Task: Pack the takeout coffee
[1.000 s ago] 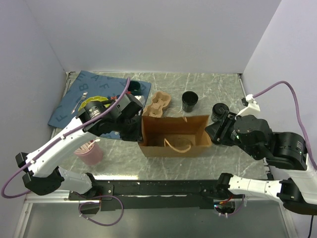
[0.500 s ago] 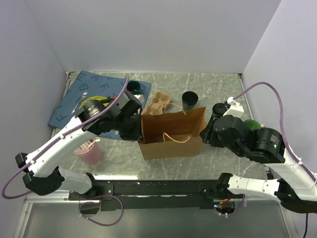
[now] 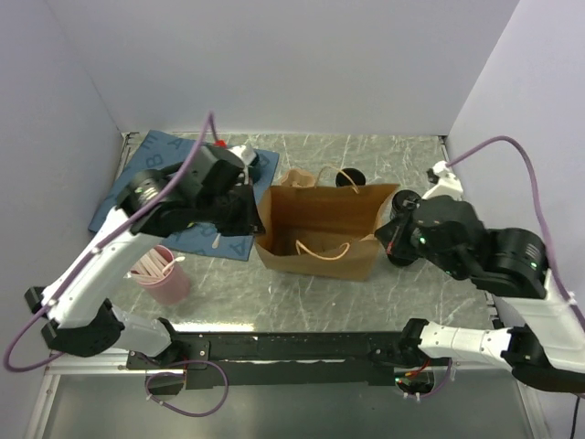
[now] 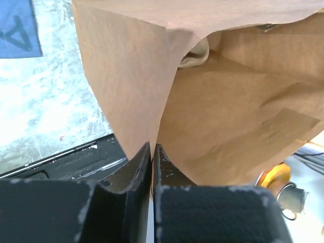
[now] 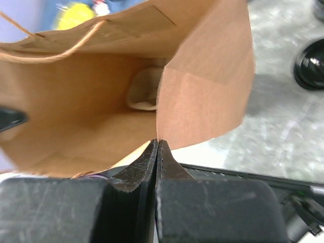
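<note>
Paper bag (image 3: 320, 212) stands open mid-surface (image 3: 228, 294), one handle flopped in the mouth, the other up over the back rim. Left hand (image 3: 259, 213) is clenched on the bag's left edge; in the wrist view the fingers (image 4: 139, 164) pinch the paper fold with no gap. Right hand (image 3: 388, 236) is clenched on the bag's right edge, same pinch at the corner crease (image 5: 157, 143). Coffee cup (image 3: 407, 198), black with a glossy lid, sits on the surface outside the bag, just beside its right end and behind the right hand. Another black cup (image 3: 350, 176) is behind the bag's back rim. Pink cup of straws (image 3: 164, 277) at front left, blue mat (image 3: 137, 178) at back left.
</note>
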### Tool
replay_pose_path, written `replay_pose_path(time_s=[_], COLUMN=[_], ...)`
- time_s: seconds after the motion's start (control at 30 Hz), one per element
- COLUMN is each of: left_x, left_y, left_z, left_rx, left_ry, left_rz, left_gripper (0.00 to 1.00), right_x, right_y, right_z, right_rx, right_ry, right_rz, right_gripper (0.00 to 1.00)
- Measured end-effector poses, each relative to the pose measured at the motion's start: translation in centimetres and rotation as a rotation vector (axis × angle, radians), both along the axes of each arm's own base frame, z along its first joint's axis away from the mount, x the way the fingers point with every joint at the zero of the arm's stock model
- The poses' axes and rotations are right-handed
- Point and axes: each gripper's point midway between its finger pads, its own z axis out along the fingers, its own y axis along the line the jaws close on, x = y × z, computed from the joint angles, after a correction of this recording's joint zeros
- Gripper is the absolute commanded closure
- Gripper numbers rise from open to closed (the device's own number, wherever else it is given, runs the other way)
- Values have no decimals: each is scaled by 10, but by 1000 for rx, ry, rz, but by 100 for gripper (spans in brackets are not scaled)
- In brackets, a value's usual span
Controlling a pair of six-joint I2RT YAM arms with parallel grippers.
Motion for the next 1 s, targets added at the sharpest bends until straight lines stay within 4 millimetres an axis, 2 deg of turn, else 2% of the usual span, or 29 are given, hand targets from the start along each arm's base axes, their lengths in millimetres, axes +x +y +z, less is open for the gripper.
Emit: replay_pose_path(time_s=[0.03, 0.1, 0.2, 0.23, 0.27, 0.3, 0.33, 0.43, 0.53, 0.77, 0.9, 1.0], left_x=[0, -2, -7, -10, -12, -13, -14, -16, -17, -14, -14, -12], left_y=[4, 12, 17, 18, 17, 17, 17, 17, 18, 23, 27, 31], left_z=[4, 7, 1, -3, -7, -9, -11, -16, -20, -19, -33, -41], left_rx=[-15, -28, -28, -21, -15, -13, -10, 0, 9, 27, 70, 107], left_ry=[-10, -13, 9, 22, 37, 45, 51, 65, 71, 39, 43, 43], left_rz=[8, 22, 18, 13, 7, 4, 0, -9, -15, -17, -24, -26], left_gripper=[87, 86, 83, 78, 74, 69, 62, 53, 45, 45, 45, 47], right_x=[0, -5, -10, -10, -11, -11, -11, -6, -3, 0, 1, 0], right_y=[1, -3, 0, 2, 6, 8, 10, 20, 21, 19, 16, 11], right_z=[3, -3, -19, -25, -32, -34, -36, -42, -37, -12, -11, -17], right_rx=[15, 13, -16, -36, -57, -67, -73, -98, -99, -45, -42, -52], right_ry=[-9, 4, 47, 67, 91, 102, 111, 131, 124, 65, 59, 63], right_rz=[6, 20, 49, 60, 76, 82, 88, 96, 97, 81, 73, 60], right_gripper=[100, 98, 87, 84, 78, 68, 64, 58, 56, 53, 53, 47])
